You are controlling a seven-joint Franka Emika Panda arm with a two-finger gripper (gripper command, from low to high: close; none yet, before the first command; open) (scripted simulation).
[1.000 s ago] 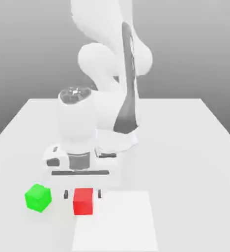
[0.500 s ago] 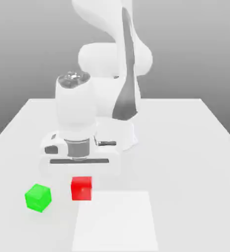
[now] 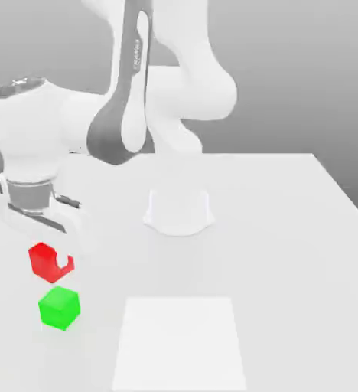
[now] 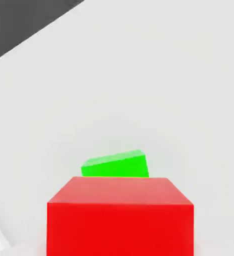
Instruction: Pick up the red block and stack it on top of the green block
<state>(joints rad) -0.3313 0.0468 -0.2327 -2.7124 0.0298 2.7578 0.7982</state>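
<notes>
End effector (image 3: 50, 264): we see it clamped on the red block (image 3: 44, 259).
Red block: airborne, near above the green block (image 3: 59, 308) on the desk (image 3: 289, 230).
Risk: we judge early release leaves it offset, toppling off.

Matt blocks, smooth pale surfaces

The red block (image 3: 50, 259) and green block (image 3: 59, 308) have plain matt faces; the desk (image 3: 289, 253) looks smooth, white and matt; the arm (image 3: 174, 92) is smooth white.
</notes>
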